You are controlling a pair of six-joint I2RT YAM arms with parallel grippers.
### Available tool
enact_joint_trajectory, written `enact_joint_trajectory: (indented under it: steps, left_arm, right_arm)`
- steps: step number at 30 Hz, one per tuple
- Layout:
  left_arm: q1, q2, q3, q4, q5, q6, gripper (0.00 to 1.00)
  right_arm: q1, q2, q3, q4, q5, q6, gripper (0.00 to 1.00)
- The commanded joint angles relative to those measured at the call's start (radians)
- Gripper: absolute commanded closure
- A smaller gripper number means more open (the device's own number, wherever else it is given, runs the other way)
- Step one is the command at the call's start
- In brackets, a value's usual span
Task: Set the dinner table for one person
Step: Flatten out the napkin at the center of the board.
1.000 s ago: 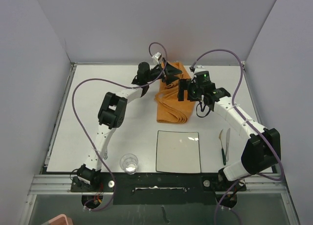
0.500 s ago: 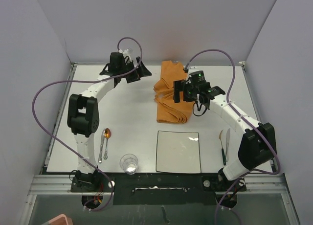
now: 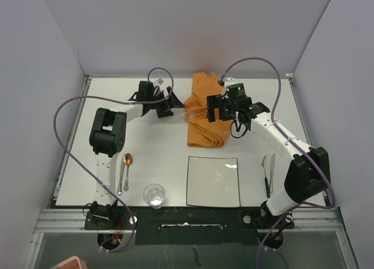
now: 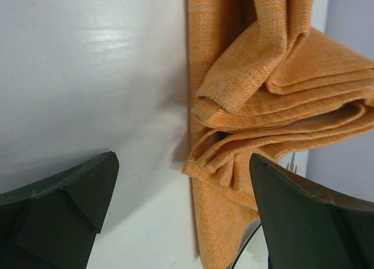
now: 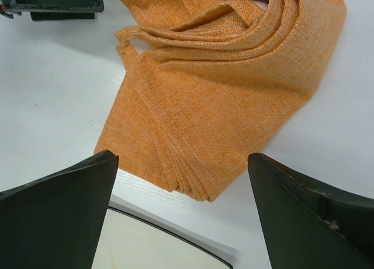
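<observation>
The dinner table is a large white tabletop. An orange folded cloth lies at its back middle, bunched across its middle. A square white plate sits at the front, with a glass to its left. A spoon and knife lie at the left and a fork and knife at the right. My left gripper is open and empty, low beside the cloth's left edge. My right gripper is open and empty, above the cloth.
Grey walls close in the table at the back and both sides. Purple cables loop over both arms. In the right wrist view the plate's dark rim lies just below the cloth's folded end, and the left gripper's tip shows at top left.
My left arm swung away from the cloth to the back left, uncovering the spoon and knife, then came back right to the cloth's left edge. The right gripper has barely moved.
</observation>
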Motion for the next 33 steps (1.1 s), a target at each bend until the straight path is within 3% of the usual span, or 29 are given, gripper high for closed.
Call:
enact_joint_trajectory:
  steps: [1,9,14,22,33]
  left_arm:
    - [0.028,0.054,-0.116,0.323,0.139,-0.196,0.04]
    - [0.009,-0.13,-0.48,0.578,0.211,-0.323,0.05]
    - [-0.01,-0.105,-0.551,0.708,0.25,-0.421,0.06]
    - [-0.117,0.058,-0.494,1.008,0.248,-0.642,0.08]
    - [-0.173,0.104,-0.446,1.059,0.254,-0.704,0.1]
  right_arm:
    - [0.007,-0.044,0.039,0.026,0.009,-0.025,0.01]
    - [-0.01,-0.03,0.05,0.027,0.016,-0.023,0.01]
    - [-0.015,-0.011,0.064,0.036,0.012,-0.011,0.01]
    - [-0.031,0.047,0.128,0.021,0.029,-0.02,0.01]
    - [-0.16,0.349,0.412,-0.112,0.103,0.077,0.0]
